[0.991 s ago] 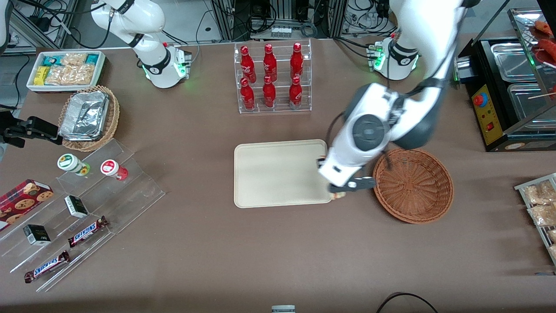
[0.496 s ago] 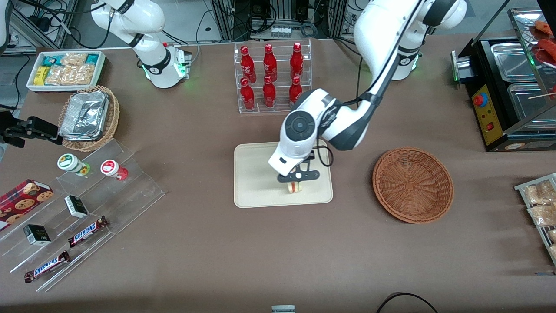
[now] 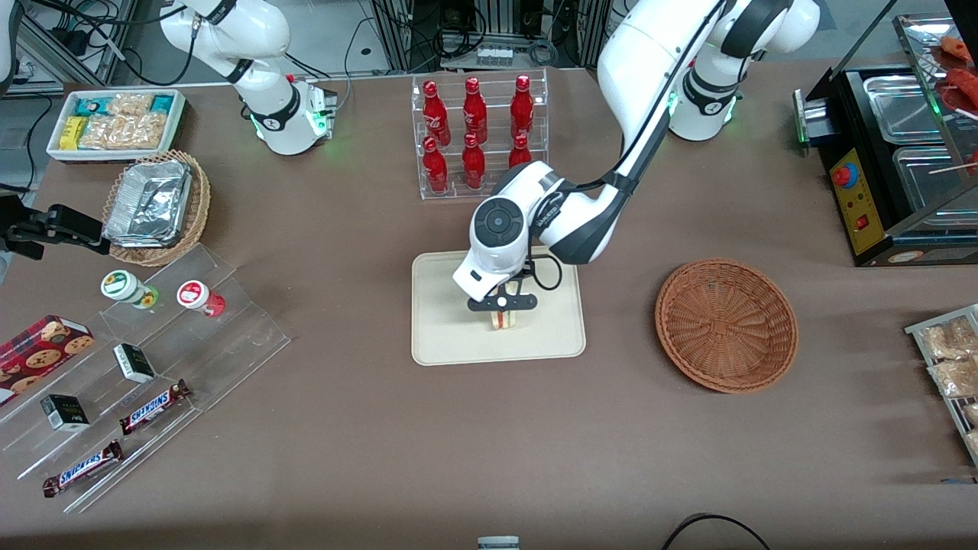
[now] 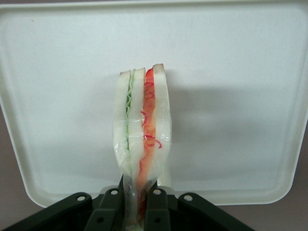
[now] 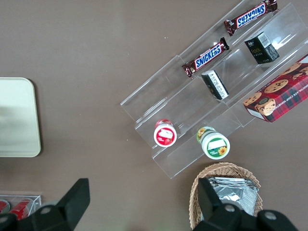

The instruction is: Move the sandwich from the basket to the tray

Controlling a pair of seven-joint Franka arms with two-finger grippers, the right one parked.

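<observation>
A brown bench [image 3: 489,428] carries a cream tray [image 3: 447,336] and, toward the working arm's end, a round reddish-brown wicker basket [image 3: 726,325]. Above the tray's middle, the gripper [image 3: 502,308] pinches the wrapped sandwich [image 4: 142,127], its red and green filling edge upright, over the tray's bare surface.
</observation>
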